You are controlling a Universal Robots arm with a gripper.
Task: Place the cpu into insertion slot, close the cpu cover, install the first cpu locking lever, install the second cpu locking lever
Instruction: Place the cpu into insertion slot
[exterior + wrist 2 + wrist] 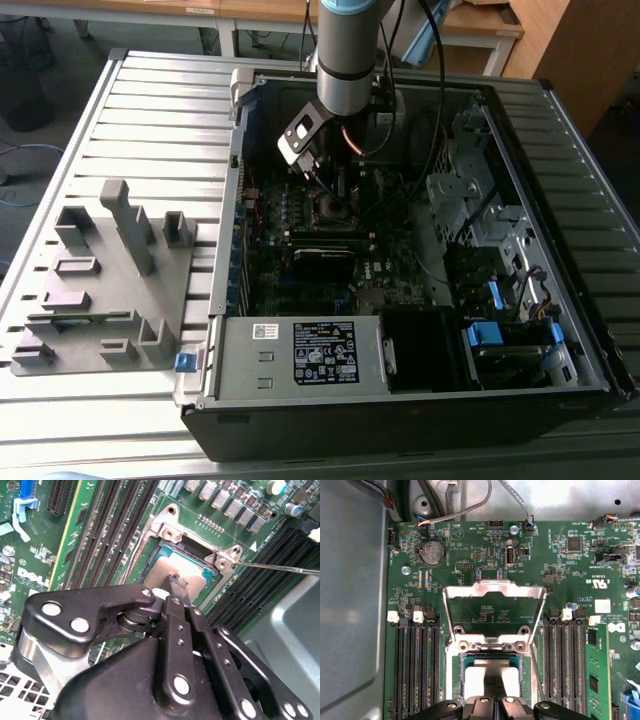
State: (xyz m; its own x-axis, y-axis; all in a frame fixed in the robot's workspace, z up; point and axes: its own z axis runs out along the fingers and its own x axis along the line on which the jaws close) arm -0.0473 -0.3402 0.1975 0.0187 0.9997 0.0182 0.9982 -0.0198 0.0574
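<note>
One ribbed table (pixel 150 120) — wooden desks (pixel 480 25)

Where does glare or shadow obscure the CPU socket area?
Exterior view: the computer case is deeply shadowed inside. First wrist view: even light, with a bright sheen on the raised cpu cover. Second wrist view: pale glare across the cpu.
</note>
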